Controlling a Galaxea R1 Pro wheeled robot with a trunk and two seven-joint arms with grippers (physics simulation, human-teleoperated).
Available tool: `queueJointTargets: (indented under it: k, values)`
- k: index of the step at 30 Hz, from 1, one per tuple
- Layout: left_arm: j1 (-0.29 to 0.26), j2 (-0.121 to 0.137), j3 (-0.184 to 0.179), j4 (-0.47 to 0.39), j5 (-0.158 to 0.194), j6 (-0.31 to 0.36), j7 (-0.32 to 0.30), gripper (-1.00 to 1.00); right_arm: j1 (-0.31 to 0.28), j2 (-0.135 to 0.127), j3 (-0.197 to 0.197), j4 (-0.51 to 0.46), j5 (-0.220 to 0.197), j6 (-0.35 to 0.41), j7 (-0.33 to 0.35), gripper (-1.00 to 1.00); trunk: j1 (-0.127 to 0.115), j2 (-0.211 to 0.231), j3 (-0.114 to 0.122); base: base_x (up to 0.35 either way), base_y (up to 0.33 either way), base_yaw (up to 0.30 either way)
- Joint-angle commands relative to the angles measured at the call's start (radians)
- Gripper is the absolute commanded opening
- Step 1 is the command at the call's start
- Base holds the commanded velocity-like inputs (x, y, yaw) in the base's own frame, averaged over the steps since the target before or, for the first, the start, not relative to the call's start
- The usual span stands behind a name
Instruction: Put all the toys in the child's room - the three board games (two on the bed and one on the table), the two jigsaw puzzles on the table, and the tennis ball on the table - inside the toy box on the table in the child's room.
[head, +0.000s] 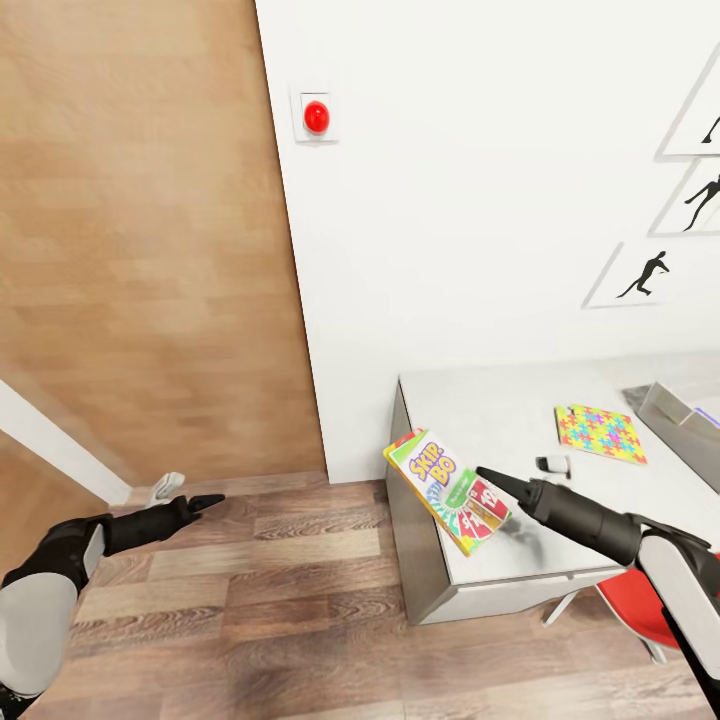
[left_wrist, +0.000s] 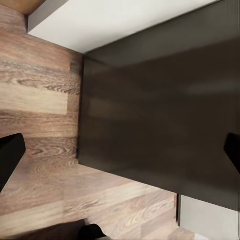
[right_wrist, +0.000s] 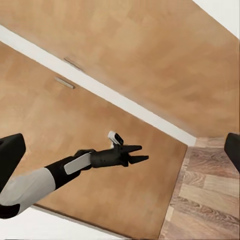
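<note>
A "Skip-Bo" board game (head: 447, 488) lies tilted at the near left corner of the pale grey table (head: 490, 400), part of it past the edge. My right gripper (head: 490, 477) points at it from the right, tip at the box. In the right wrist view its fingers (right_wrist: 10, 160) stand wide apart with nothing between them. A jigsaw puzzle (head: 600, 432) lies flat further right on the table. The grey toy box (head: 672, 410) is cut off by the right edge. My left gripper (head: 205, 500) hovers open over the wood floor, well left of the table.
A wooden door (head: 140, 230) fills the left, and a white wall with a red button (head: 316, 116) and silhouette pictures (head: 645, 275) rises behind the table. A small white-and-black camera (head: 553, 464) sits on my right wrist. A red chair (head: 640, 610) stands under my right arm.
</note>
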Motion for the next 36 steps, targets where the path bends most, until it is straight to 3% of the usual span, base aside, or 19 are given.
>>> queueJointTargets:
  k: [1,7,10,16,20,28,33,36]
  values:
    - [-0.001,-0.004,0.009,-0.001,-0.009,0.009,-0.006,1.0,-0.001,0.0,-0.001,-0.002,-0.002,-0.006,0.021,1.0,0.001,-0.002,-0.002,0.0,0.0,0.0]
    - [-0.002,-0.019,0.009,0.0,-0.008,0.015,-0.006,1.0,0.0,0.0,-0.001,-0.005,-0.001,-0.075,0.15,1.0,0.001,-0.002,-0.002,0.0,0.0,0.0]
    - [-0.003,-0.024,0.009,0.0,-0.008,0.02,-0.006,1.0,0.0,0.0,-0.001,-0.002,-0.001,-0.083,0.171,1.0,0.001,-0.002,-0.002,0.0,0.0,0.0]
    - [-0.011,-0.045,0.009,0.0,-0.007,0.035,-0.006,1.0,0.0,-0.001,-0.002,0.0,-0.002,-0.081,0.177,1.0,0.001,-0.002,-0.002,0.0,0.0,0.0]
    - [-0.023,-0.08,0.009,0.0,-0.007,0.045,-0.003,1.0,0.0,0.0,-0.002,-0.001,-0.007,-0.088,0.18,1.0,0.001,-0.002,-0.002,0.0,0.0,0.0]
    - [-0.033,-0.168,0.009,0.0,-0.003,0.045,0.12,1.0,0.0,0.014,-0.001,-0.001,-0.012,-0.094,0.186,1.0,0.001,-0.002,-0.002,0.0,0.0,0.0]
    - [-0.033,-0.19,0.01,0.0,0.008,0.044,0.142,1.0,0.001,0.016,-0.001,0.002,-0.021,-0.09,0.186,1.0,0.001,-0.002,-0.002,0.0,0.0,0.0]
    - [-0.034,-0.196,0.012,0.0,0.026,0.044,0.147,1.0,0.006,0.016,-0.001,0.003,-0.05,-0.089,0.185,1.0,0.001,-0.002,-0.002,0.0,0.0,0.0]
